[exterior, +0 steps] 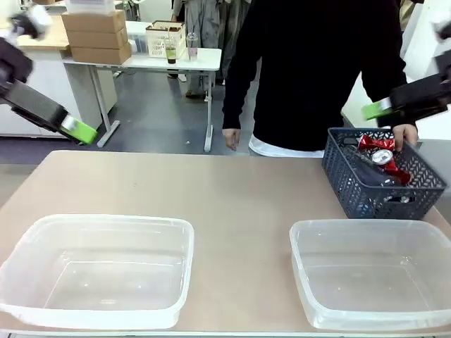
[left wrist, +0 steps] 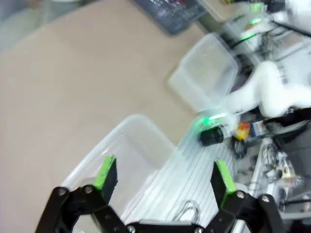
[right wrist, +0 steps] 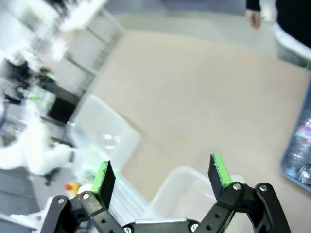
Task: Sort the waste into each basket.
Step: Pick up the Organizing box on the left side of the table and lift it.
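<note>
Two clear tubs sit at the near side of the table (exterior: 239,190), the left tub (exterior: 106,220) and the right tub (exterior: 366,224), well apart, both with nothing in them. One dark grey lattice basket (exterior: 352,189) stands at the far right, just behind the right tub. It holds the waste: crumpled red-and-silver cans (exterior: 378,153), at least two, though the exact count is hard to tell. The right wrist view catches a clear bottle (right wrist: 297,154) with a small label.

The table top is plain tan and matte. A person (exterior: 317,63) in a black top stands at the far side, one hand (exterior: 405,134) on the basket's rim. Behind are a white table (exterior: 151,62) and stacked cardboard boxes (exterior: 96,35).

The left gripper (left wrist: 165,174) hangs above the left tub, jaws spread wide, gripping nothing. The right gripper (right wrist: 163,174) hovers near the basket, jaws equally wide and bare.
</note>
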You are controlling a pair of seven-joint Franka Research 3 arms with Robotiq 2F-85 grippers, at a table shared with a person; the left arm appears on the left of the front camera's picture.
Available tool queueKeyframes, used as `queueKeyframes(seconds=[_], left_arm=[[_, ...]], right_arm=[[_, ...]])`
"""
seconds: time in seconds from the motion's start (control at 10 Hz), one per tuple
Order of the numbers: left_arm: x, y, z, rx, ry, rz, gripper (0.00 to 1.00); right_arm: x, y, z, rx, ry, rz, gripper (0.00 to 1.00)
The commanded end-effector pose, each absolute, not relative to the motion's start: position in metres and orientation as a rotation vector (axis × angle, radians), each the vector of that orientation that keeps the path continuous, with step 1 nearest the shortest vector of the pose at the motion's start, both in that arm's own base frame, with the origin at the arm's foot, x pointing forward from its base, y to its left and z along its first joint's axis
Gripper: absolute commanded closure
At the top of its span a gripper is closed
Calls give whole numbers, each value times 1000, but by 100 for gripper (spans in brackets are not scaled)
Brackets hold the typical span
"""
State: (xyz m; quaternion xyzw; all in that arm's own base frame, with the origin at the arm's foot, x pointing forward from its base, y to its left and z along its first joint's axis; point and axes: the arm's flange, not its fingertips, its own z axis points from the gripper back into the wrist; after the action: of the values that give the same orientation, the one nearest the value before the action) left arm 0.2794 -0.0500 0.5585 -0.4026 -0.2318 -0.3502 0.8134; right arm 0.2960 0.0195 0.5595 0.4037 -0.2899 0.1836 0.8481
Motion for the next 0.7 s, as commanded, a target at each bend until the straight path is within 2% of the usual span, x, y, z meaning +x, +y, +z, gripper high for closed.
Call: queueKeyframes(seconds=[0.0,0.1,0.2,0.3,0.6], left_arm=[[280,-29,539,-1563,-439,-428,0],[279,-25,537,-1594,-482,-369,0],[281,-22,538,-1531,-486,-285,0],[283,-15,554,-1212,-507,-648,0],[283,-15,554,-1212,-507,-648,0]], right_arm=[[286,-18,518,1392,-542,-41,0],[285,-28,509,1408,-569,-101,0],[284,-32,503,1364,-598,-160,0],[298,-35,544,1161,-574,192,0],[298,-35,544,1161,-574,192,0]])
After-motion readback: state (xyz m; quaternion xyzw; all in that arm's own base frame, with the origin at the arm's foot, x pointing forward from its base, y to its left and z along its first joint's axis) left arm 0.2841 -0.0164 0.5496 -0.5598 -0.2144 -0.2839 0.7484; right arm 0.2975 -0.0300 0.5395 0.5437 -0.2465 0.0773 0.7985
